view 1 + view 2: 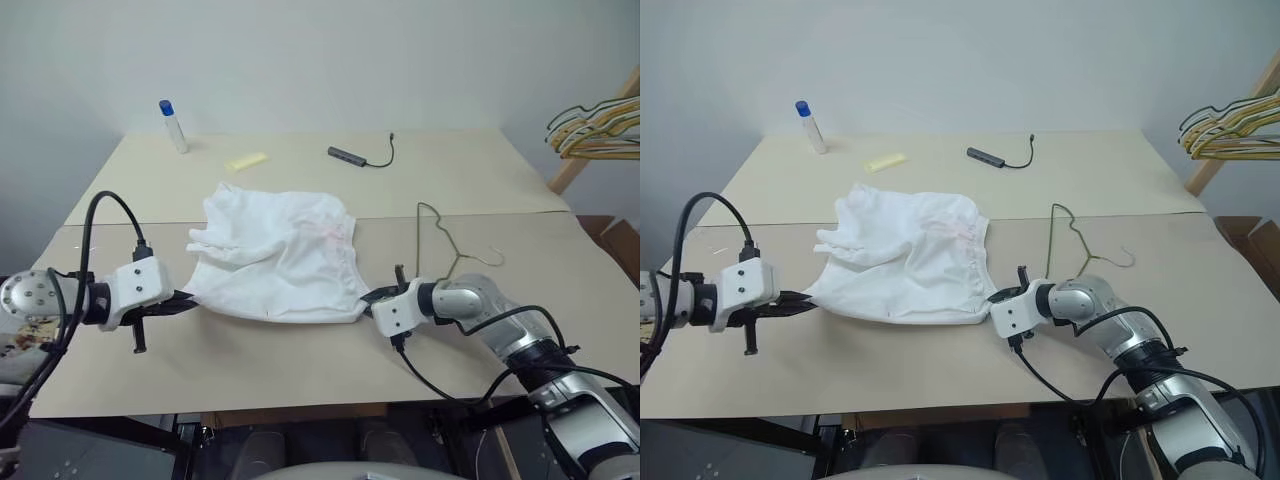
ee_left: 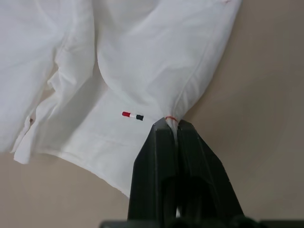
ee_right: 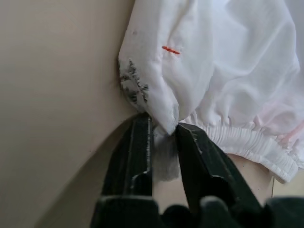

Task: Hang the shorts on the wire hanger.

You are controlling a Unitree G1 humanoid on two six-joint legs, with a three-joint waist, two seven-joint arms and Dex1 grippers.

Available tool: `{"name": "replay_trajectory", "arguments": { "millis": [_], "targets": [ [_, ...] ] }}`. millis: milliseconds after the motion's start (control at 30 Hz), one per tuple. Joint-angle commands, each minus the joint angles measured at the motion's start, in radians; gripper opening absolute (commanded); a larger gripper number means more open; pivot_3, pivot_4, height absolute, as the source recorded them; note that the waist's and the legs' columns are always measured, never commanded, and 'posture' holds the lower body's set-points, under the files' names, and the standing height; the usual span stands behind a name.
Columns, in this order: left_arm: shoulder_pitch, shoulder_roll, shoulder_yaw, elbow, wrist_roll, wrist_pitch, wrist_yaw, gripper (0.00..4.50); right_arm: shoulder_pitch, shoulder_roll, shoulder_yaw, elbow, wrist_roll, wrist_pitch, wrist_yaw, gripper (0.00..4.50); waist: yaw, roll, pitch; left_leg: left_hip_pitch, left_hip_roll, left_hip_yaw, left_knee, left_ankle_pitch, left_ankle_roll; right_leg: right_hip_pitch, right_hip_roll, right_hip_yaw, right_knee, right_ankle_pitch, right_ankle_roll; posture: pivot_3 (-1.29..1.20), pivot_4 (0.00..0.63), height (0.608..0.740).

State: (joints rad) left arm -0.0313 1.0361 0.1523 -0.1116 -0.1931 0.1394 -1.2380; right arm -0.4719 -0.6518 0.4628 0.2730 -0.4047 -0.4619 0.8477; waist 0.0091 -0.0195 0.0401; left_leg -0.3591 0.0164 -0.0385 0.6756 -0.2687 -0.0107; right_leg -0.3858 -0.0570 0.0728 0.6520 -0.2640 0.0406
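So the shorts (image 1: 275, 258) were lying spread out in the middle of the frame on the tan table (image 1: 450, 170), a bit rumpled, elastic waistband running down their right edge. The left gripper (image 2: 171, 124) had its black fingers pressed tight together, pinching a hem corner at the lower left of the cloth. Over at the lower right corner, the right gripper (image 3: 164, 127) had a fold of fabric next to the gathered waistband sitting between its fingers; they looked nearly closed on it, though a small gap showed, so I'd call that grip not fully settled. My guess is both corners were held so the shorts could be lifted and stretched flat between the arms.

The wire hanger (image 1: 448, 243) lay flat on the table just right of the shorts, apart from them, hook toward the right.

Further out: a small bottle with a blue cap (image 1: 173, 125) at the upper left, a yellow piece (image 1: 246, 161) and a grey adapter with a cable (image 1: 358, 154) along the back, and bunched hangers (image 1: 600, 130) at the right edge.
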Motion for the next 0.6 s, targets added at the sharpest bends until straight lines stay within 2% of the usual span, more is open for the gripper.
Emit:
{"name": "replay_trajectory", "arguments": {
  "millis": [33,167,267,333,433,500,600],
  "targets": [
    [0.014,0.026,0.040,-0.036,-0.015,0.006,0.005,0.00,-0.007,-0.009,-0.006,-0.015,0.010,0.000,0.022,0.03,0.005,0.000,0.000,0.000,0.000,0.000,0.000,0.000,0.000,0.000,0.000,0.000,0.000,0.000,0.000,0.16,0.000,0.740],
    [0.057,0.033,0.061,-0.065,-0.023,0.013,0.006,0.00,0.047,-0.044,-0.049,-0.159,0.057,0.077,0.070,0.03,0.011,-0.001,0.001,0.001,0.000,0.000,0.000,0.000,0.000,0.000,0.000,0.000,0.003,-0.002,-0.002,0.15,0.000,0.740],
    [0.177,0.065,0.147,-0.144,-0.063,0.063,-0.051,0.00,0.141,-0.155,-0.109,-0.445,0.251,0.240,0.237,0.03,0.016,0.000,0.002,-0.001,0.000,-0.001,0.000,0.000,0.000,-0.002,0.000,-0.001,0.004,-0.003,-0.002,0.12,0.000,0.740],
    [0.264,0.082,0.203,-0.192,-0.074,0.078,-0.085,0.00,0.182,-0.206,-0.138,-0.577,0.349,0.328,0.298,0.03,0.017,-0.001,0.003,-0.002,0.000,-0.001,0.000,0.000,0.000,-0.002,-0.001,-0.001,0.004,-0.003,-0.001,0.11,0.000,0.740],
    [0.335,0.090,0.250,-0.232,-0.075,0.085,-0.101,0.00,0.199,-0.237,-0.158,-0.663,0.401,0.388,0.325,0.03,0.013,-0.002,0.003,0.003,0.001,0.000,0.000,0.000,0.000,0.001,0.000,-0.001,0.004,-0.005,0.000,0.10,0.000,0.740],
    [0.271,0.081,0.216,-0.210,-0.078,0.080,-0.071,0.00,0.164,-0.199,-0.162,-0.647,0.416,0.470,0.303,0.03,0.014,-0.004,0.004,0.007,0.002,0.000,0.000,0.000,0.000,0.004,0.000,-0.002,0.004,-0.010,0.005,0.10,0.000,0.740],
    [0.045,0.026,0.081,-0.095,-0.023,0.038,0.007,0.00,0.053,-0.120,-0.152,-0.548,0.392,0.603,0.259,0.03,0.025,-0.004,0.004,0.013,0.003,-0.001,0.000,0.000,0.000,0.005,0.001,-0.004,0.005,-0.014,-0.001,0.09,0.000,0.740]
  ]
}}
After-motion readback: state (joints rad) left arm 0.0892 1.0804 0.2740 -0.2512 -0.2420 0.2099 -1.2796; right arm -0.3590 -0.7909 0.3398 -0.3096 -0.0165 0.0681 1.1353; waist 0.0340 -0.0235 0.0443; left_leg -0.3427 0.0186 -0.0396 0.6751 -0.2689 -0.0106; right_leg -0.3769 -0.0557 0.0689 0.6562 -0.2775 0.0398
